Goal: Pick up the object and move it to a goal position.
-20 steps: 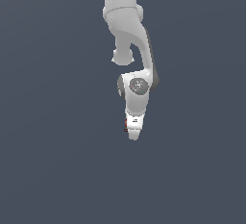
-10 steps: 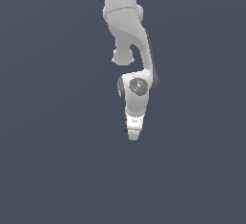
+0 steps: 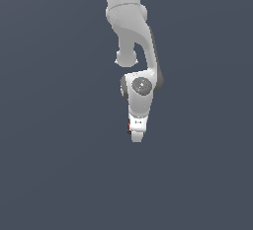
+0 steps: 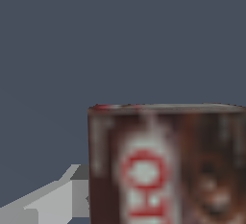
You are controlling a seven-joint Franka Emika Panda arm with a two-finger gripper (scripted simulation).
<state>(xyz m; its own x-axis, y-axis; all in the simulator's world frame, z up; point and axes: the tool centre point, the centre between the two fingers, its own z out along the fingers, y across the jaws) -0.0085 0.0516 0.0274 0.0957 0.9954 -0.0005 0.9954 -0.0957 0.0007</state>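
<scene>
The object (image 4: 163, 165), a dark brown and red box with a white-and-red label, fills much of the wrist view, very close to the camera. One grey finger (image 4: 53, 201) lies against its side; the other finger is hidden behind the box. In the exterior view my gripper (image 3: 137, 136) points straight down from the white arm. Only a thin red and dark sliver of the object (image 3: 129, 125) shows at the gripper's edge on the exterior view's left. The gripper is shut on the object.
A plain dark grey-blue surface (image 3: 54, 165) surrounds the arm in both views. No other objects, edges or goal marker show.
</scene>
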